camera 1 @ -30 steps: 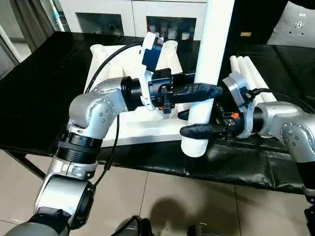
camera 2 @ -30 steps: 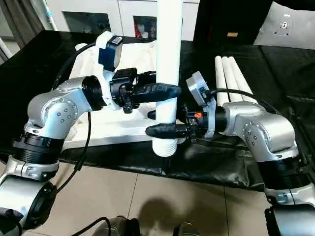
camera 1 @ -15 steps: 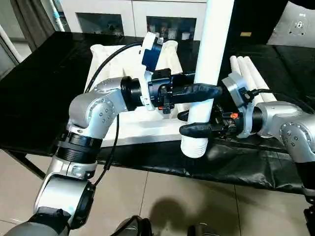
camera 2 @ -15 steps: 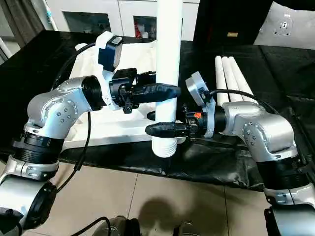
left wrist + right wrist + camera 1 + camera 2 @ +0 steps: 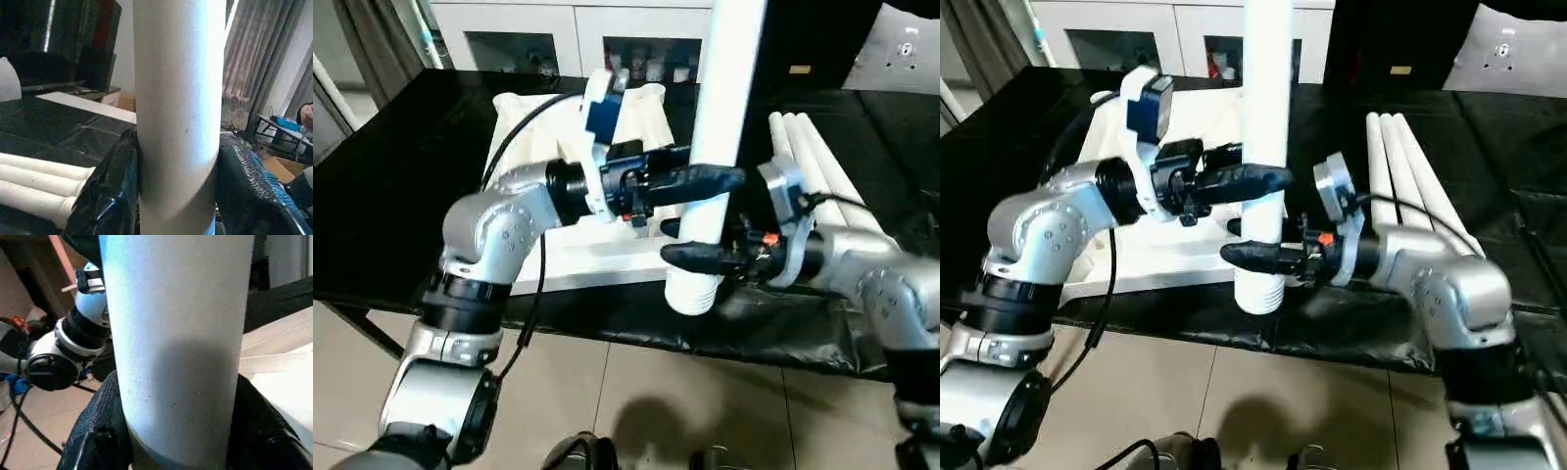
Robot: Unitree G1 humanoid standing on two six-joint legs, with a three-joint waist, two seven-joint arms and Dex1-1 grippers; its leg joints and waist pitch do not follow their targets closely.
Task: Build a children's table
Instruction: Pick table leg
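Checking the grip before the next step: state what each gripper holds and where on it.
Both hold one upright white table leg. The left gripper clamps its lower shaft; the right gripper clamps just below, above the ribbed bottom end.

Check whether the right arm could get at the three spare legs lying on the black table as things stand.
Probably not yet. The right gripper is closed on the upright leg, as is the left gripper. The spare legs lie close beside the right arm with its wrist and cable over their near ends, so letting go would likely free the way.
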